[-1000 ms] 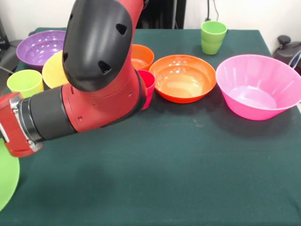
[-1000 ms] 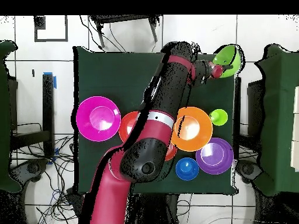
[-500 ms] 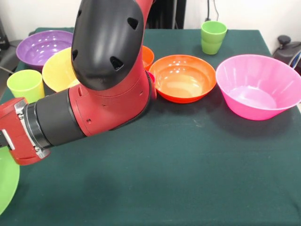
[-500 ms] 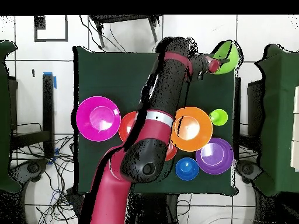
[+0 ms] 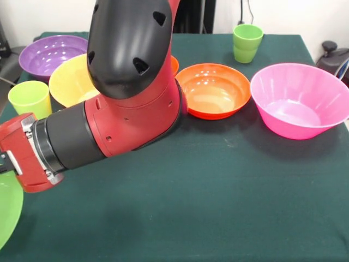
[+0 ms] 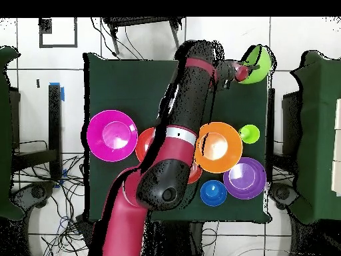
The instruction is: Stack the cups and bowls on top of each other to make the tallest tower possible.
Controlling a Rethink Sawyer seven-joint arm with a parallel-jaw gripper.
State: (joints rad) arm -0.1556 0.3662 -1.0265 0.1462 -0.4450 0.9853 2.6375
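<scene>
The red and black arm (image 5: 117, 103) reaches across the green-covered table (image 5: 218, 191) toward one corner, and the claw (image 6: 242, 69) grips the rim of the lime green bowl (image 6: 258, 63), holding it tilted at the table's edge. Compared with a second ago, the arm has swung a little further, and in the overhead view the bowl sits slightly nearer the table's top corner. In the front view the bowl shows only as a green curve at the lower left edge (image 5: 8, 210), and the arm's bulk now hides the red-pink cup that showed beside it earlier.

The large pink bowl (image 5: 300, 98) stands upright, alone on its side of the table, with nothing stacked in it. Beside it sits the medium orange bowl (image 5: 214, 89), also upright. The small dark orange bowl (image 5: 173, 63) peeks out just behind the arm. The yellow-orange bowl (image 5: 72, 82) stands next to the purple bowl (image 5: 46, 53), with a light green cup (image 5: 28, 98) just in front of them. A second light green cup (image 5: 247, 42) stands near the far edge, apart from the rest. From above, the small blue bowl (image 6: 213, 192) lies beside the purple one. The arm crosses the middle of the table, covering part of the bowls.
</scene>
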